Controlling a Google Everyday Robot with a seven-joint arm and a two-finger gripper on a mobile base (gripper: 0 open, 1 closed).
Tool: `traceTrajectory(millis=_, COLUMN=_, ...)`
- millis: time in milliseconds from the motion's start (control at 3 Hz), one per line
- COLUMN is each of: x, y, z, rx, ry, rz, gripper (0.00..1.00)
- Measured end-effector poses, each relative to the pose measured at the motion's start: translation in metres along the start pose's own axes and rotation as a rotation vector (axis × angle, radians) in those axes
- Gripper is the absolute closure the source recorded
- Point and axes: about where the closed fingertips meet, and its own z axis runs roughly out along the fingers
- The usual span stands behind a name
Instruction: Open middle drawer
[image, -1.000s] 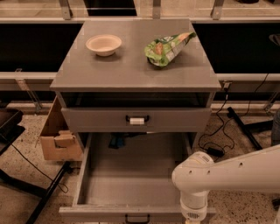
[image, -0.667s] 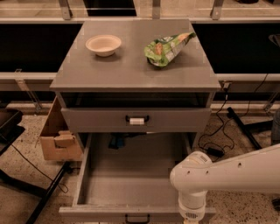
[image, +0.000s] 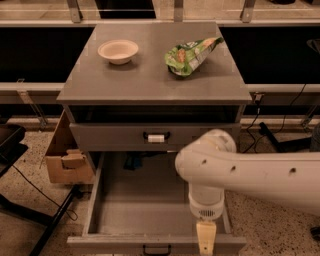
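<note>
The grey two-drawer cabinet stands in the middle of the camera view. The middle drawer is pulled far out towards me, and its inside shows. Its small black loop handle is at the bottom edge of the view. Above it, the drawer with a white tag on its handle is nearly shut. My white arm reaches in from the right. My gripper hangs down over the front right part of the open drawer, right of the handle and apart from it.
A white bowl and a green snack bag lie on the cabinet top. A small blue thing lies at the back of the open drawer. A cardboard box stands left of the cabinet. Cables and a black stand lie on the floor.
My arm has moved up and a little to the left over the open drawer. The drawer stays pulled out as far as before.
</note>
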Motion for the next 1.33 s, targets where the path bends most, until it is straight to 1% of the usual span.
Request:
traceTrajectory(millis=333, x=-0.004, y=-0.026, z=-0.086, rx=0.081, ry=-0.046, rz=0.002, gripper=0.00)
traceTrajectory(millis=667, x=0.011, y=-0.056, z=-0.131, rx=0.120, ry=-0.098, rz=0.053, gripper=0.00)
traceTrajectory(millis=1000, x=0.044, y=-0.086, z=-0.133, rx=0.118, ry=-0.155, rz=0.137, gripper=0.00)
traceTrajectory(millis=1333, x=0.079, y=-0.100, z=-0.122, rx=0.132, ry=-0.208, rz=0.193, gripper=0.00)
